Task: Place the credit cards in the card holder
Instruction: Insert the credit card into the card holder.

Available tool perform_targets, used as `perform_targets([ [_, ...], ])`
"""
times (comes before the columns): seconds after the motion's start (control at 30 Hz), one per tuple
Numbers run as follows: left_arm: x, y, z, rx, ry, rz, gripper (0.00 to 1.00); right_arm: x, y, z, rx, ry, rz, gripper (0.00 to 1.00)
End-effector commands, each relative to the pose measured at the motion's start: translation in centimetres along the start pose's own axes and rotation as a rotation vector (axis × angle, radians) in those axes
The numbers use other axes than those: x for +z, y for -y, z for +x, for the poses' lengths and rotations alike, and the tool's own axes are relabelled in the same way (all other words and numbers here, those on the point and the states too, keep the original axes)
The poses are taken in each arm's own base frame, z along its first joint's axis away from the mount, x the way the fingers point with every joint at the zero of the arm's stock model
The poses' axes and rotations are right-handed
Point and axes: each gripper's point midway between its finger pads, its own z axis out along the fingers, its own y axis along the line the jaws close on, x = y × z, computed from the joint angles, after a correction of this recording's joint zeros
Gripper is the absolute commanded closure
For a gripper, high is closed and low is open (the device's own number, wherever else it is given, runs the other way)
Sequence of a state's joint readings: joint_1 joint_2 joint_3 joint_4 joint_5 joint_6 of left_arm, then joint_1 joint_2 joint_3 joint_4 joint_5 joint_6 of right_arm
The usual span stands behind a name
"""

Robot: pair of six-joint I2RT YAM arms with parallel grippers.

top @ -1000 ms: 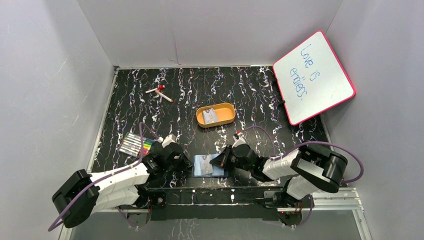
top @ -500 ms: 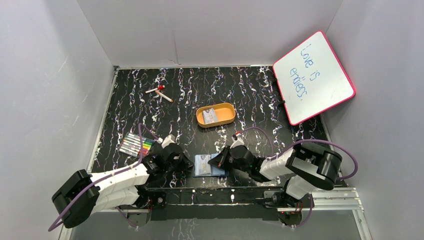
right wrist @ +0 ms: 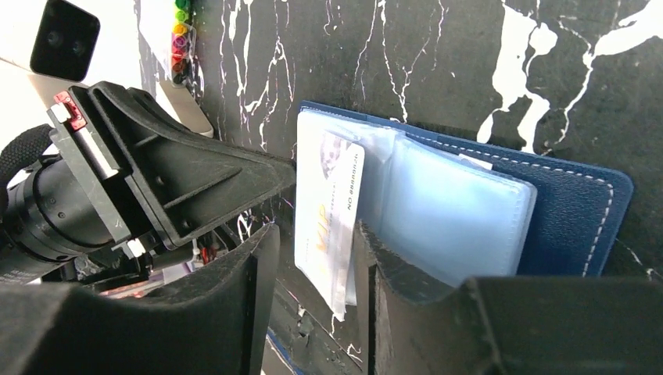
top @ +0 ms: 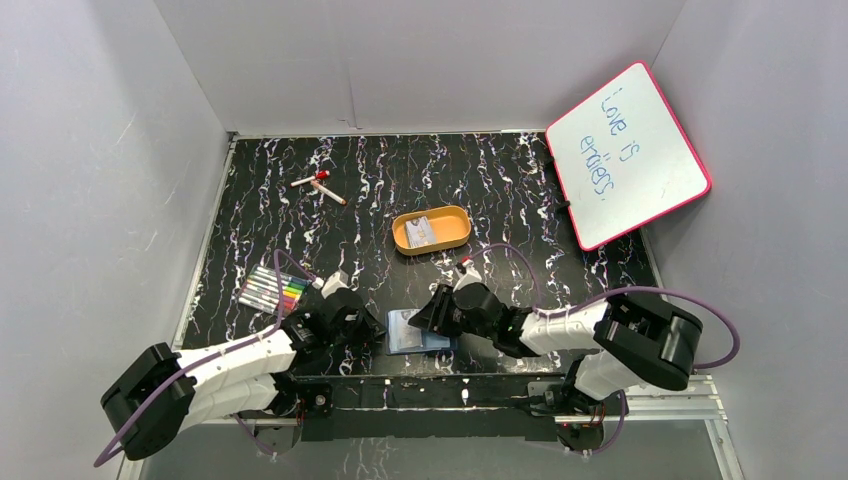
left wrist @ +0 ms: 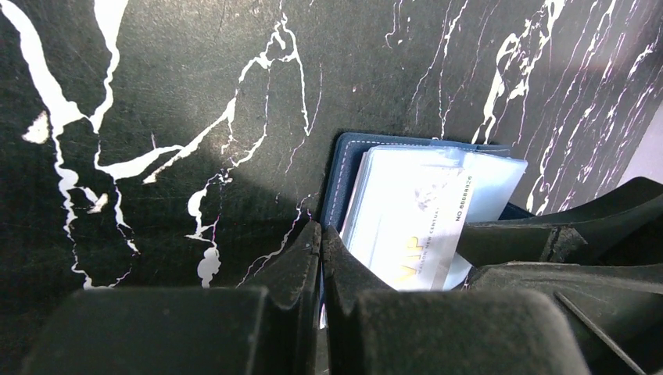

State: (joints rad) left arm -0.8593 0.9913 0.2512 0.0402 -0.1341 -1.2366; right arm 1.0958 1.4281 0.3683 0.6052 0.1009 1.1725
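Credit cards, top view: count two. One card [top: 420, 231] sits in the orange tray [top: 455, 236] at mid-frame. The VIP card [top: 405, 323] lies on the single card holder [top: 425, 338], open flat at bottom centre between both grippers.
Left wrist: holder is navy with white stitching and clear sleeves, pale VIP card on top. Left gripper [left wrist: 320, 250] fingers pressed together, tips at holder's lower-left edge.
Right wrist: right gripper [right wrist: 317, 266] jaws apart, straddling the card's near end, with a visible gap on the frame-left side.
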Motion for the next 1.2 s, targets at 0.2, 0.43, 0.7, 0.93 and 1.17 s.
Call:
perform_targets([
  [0.2, 0.0, -0.5, 0.0, 0.000, 0.006, -0.017, 1.00, 1.2, -1.3, 1.2, -0.063, -0.101, 0.020, 0.50],
  [0.43, 0.1, -0.2, 0.1, 0.011, -0.001, -0.009, 1.00, 2.2, -2.5, 1.8, -0.101, -0.152, -0.005, 0.50],
  [0.7, -0.7, -0.9, -1.0, 0.041, 0.041, -0.059, 1.00, 0.8, -1.9, 0.2, -0.155, -0.094, 0.083, 0.46],
  [0.93, -2.1, -1.1, -2.9, 0.075, 0.121, -0.110, 0.93, -1.8, -3.1, -2.7, -0.248, -0.008, 0.134, 0.37],
  [1.17, -4.2, 0.4, -5.0, 0.127, 0.198, -0.072, 0.66, -5.0, -4.5, -7.9, -0.377, 0.130, 0.174, 0.39],
])
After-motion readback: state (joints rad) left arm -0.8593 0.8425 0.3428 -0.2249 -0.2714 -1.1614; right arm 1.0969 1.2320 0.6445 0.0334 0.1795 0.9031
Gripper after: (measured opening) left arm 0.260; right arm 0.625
